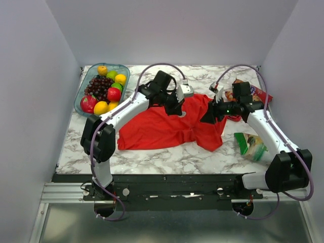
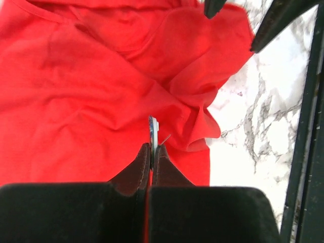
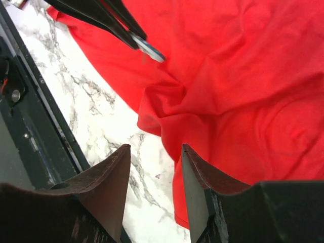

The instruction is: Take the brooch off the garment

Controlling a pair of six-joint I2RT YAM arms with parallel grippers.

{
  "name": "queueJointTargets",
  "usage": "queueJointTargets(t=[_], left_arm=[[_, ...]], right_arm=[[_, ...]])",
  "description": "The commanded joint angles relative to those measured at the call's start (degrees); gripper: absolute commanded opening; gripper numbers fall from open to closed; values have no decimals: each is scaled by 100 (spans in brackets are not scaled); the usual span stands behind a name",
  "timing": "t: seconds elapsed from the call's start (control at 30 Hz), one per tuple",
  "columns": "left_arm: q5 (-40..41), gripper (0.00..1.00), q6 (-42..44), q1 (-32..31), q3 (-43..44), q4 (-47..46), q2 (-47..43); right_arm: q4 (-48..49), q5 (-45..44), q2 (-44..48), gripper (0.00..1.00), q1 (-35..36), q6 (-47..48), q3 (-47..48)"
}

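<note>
Table [image 1: 167, 157], one, marble-patterned, closed in by pale walls [image 1: 30, 101] at left, back and right, with a dark rail [image 1: 167, 178] along its near edge. Garment [image 1: 162, 126], one, red, crumpled at centre. Its near hem stops short of the rail, leaving a bare strip of marble in front and open marble to its left. Brooch [image 2: 153, 130], one, seen edge-on, pinched at the tips of the left end effector [image 2: 152, 147], which is closed tight on it over the red cloth near the shirt's folded right edge. Whether it touches the cloth cannot be told. Right end effector [image 3: 154, 148], one, jaws parted with a clear gap, holding nothing, poised where the garment's edge meets bare marble, close to the left one. Arms, two: left arm [image 1: 126, 109], right arm [image 1: 268, 131]. Tray [image 1: 79, 96], one, clear, back left, heaped with fruit, apart from the garment. Snack bags, two: red bag [image 1: 260, 93] at back right; green bag [image 1: 250, 144] at right, near the shirt's corner, not touching.
</note>
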State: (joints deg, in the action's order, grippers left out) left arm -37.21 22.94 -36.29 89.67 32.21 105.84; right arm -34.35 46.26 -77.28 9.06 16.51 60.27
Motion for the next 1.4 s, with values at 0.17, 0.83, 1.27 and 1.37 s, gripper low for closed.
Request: queueJointTargets(t=[0.17, 0.83, 1.27, 1.37], left_arm=[[-2499, 0, -1625, 1168, 868, -161, -468], [-3001, 0, -5661, 1678, -55, -4426, -679], [-3556, 0, -6898, 1696, -1276, -6269, -1294], [-3513, 0, -6970, 1643, -1338, -6464, -1312]], right_arm=[[-370, 603, -393, 44, 26, 397, 1697], [161, 1798, -984, 47, 61, -993, 3222], [3547, 1852, -279, 49, 430, -3285, 1629], [3453, 1817, -235, 49, 509, -3216, 1602]])
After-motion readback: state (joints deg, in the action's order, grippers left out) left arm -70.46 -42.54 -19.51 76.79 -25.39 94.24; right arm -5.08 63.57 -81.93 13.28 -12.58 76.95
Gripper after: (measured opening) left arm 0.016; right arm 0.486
